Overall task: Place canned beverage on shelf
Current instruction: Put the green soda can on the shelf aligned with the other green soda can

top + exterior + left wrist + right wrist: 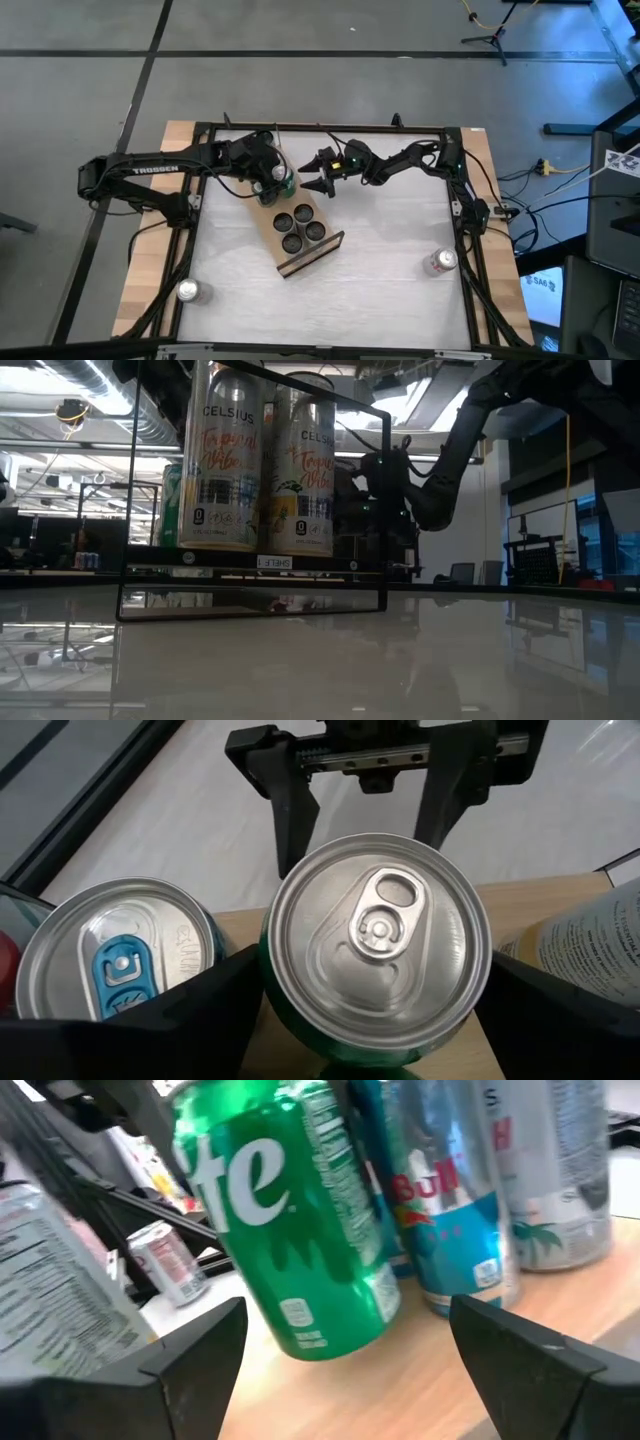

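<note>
The shelf [331, 244] is a light-wood board with dark edges, lying slantwise at the table's middle with several cans standing on it. My left gripper [283, 183] is around a green can [378, 935] at the shelf's far end, beside a blue-and-silver can [120, 965]. The right wrist view shows the green can [290, 1220] leaning over the board [420, 1380]. My right gripper [322, 180] is open and empty, level, just right of the green can and pointing at it. My left gripper holds the green can between its two fingers [215, 995], one on each side of the can's upper wall [272, 982], just below the rim. The fingers come from above, pointing down. The can leans a little; whether its base [335, 1335] rests on the board, I cannot tell.
Two tall white cans [262, 460] stand at the shelf's near end. One loose can [188, 291] stands at the table's near left and another [440, 262] at the near right. A dark frame runs along the table's edges [330, 127].
</note>
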{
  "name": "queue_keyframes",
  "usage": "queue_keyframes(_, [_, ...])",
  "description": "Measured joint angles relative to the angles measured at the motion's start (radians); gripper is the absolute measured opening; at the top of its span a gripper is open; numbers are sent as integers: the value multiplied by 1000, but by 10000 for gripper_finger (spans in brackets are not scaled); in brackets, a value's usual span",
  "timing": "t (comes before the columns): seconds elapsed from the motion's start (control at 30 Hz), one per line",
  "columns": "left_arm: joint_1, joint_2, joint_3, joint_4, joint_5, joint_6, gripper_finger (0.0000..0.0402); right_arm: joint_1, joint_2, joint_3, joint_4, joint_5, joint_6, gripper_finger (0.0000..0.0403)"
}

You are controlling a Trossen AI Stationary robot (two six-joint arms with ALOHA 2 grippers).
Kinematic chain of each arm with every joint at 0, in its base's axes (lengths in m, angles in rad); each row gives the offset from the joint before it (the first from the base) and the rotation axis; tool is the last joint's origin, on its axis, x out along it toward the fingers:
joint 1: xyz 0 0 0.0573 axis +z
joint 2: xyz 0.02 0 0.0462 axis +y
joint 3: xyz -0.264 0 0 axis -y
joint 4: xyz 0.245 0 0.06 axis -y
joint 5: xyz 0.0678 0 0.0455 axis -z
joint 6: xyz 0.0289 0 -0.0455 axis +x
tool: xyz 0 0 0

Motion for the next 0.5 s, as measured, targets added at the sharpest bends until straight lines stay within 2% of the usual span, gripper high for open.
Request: queue_keyframes(0.5, [0, 0, 0, 1, 0, 0, 321, 0, 0, 0, -27, 24, -1, 342])
